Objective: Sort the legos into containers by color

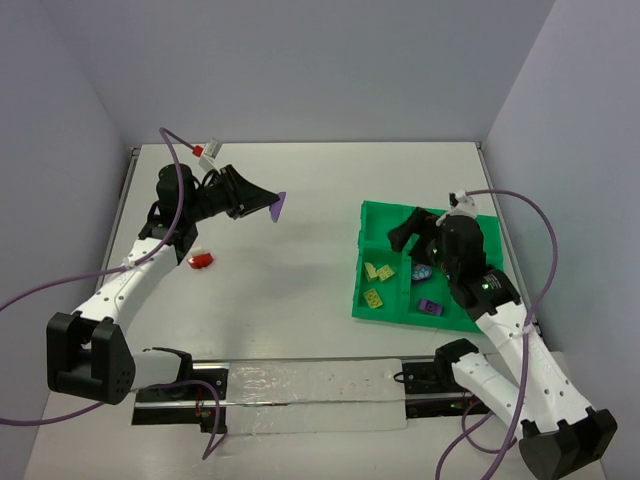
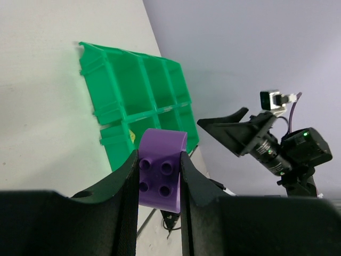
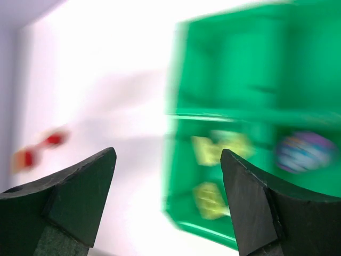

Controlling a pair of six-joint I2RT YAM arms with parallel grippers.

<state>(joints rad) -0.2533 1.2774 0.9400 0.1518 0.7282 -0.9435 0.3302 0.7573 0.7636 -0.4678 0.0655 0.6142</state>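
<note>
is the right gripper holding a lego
No, the right gripper is open in its wrist view, with only the table, the green tray and pale yellow bricks in it showing between its fingers.

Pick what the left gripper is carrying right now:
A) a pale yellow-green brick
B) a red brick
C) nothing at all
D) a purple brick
D: the left wrist view shows a purple brick, studs facing the camera, clamped between the two fingers of the left gripper.
</note>
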